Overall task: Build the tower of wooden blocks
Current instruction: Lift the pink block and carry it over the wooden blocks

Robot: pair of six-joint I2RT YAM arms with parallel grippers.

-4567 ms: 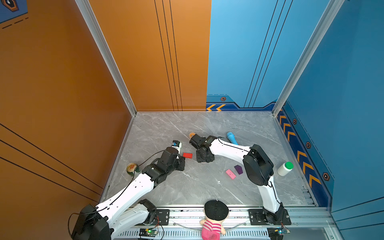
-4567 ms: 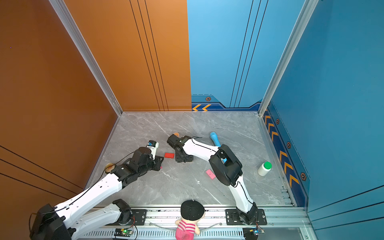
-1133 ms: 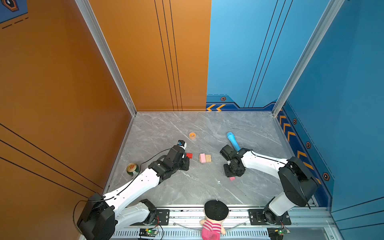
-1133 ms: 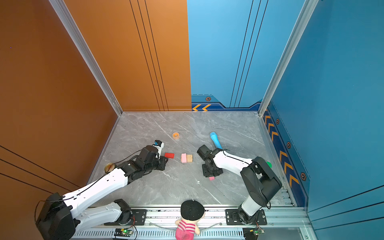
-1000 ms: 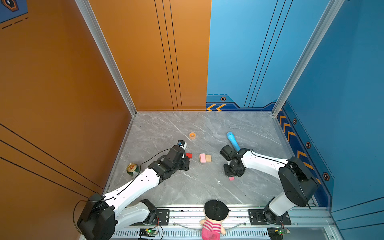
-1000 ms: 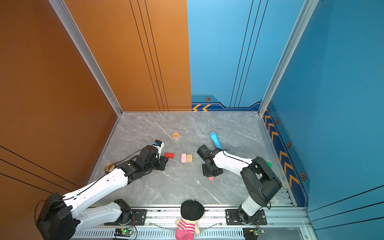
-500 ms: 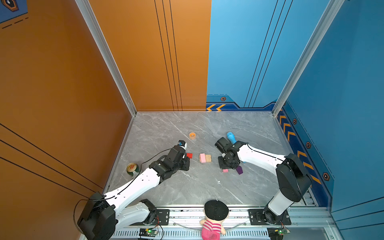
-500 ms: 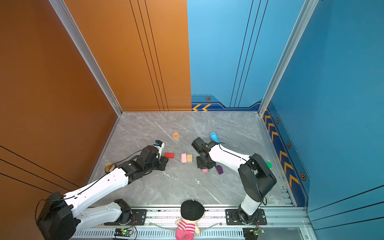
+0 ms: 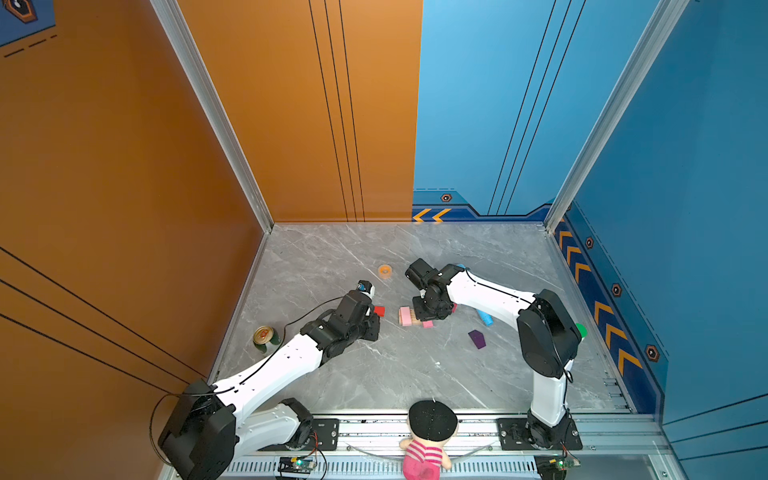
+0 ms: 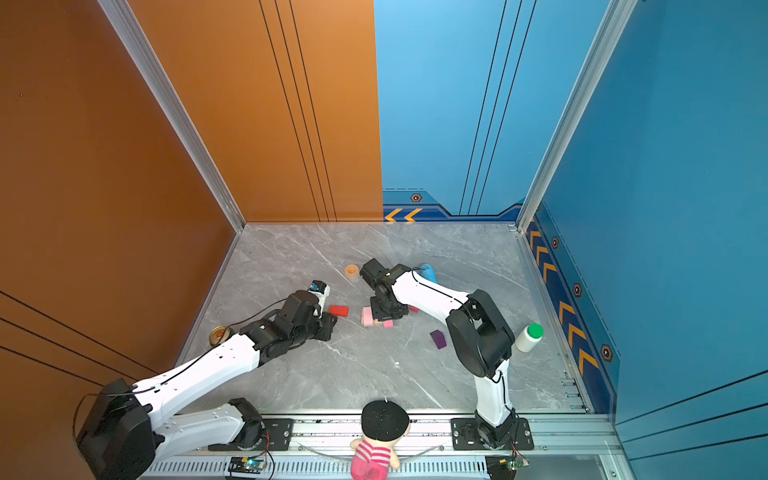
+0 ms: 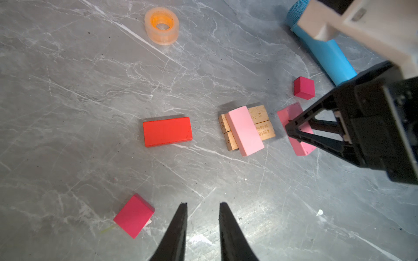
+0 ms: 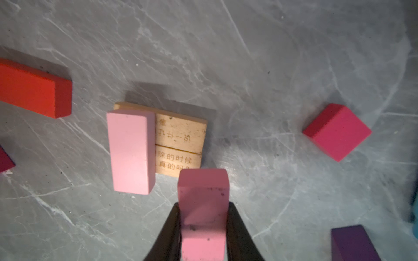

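Observation:
Two tan slabs (image 12: 181,135) lie side by side on the floor, and a pale pink brick (image 12: 130,151) rests across one end of them; the same stack shows in both top views (image 9: 405,316) (image 10: 367,316). My right gripper (image 12: 203,208) is shut on the second pale pink brick (image 12: 202,187), held just off the slabs' bare end. The red brick (image 11: 167,131) lies between the stack and my left gripper (image 11: 203,205), which is open with nothing between its fingers. One magenta cube (image 11: 134,215) sits beside the left fingers, another (image 12: 338,132) lies past the stack. The purple house piece (image 9: 477,338) lies apart.
An orange tape ring (image 9: 385,271) and a long blue tube (image 11: 325,52) lie behind the blocks. A can (image 9: 264,336) stands by the left wall and a white bottle with a green cap (image 10: 528,337) by the right wall. A doll (image 9: 430,440) sits on the front rail.
My right gripper has carried the pink brick leftward from near the purple piece to the tan slabs. The left arm has moved slightly rightward.

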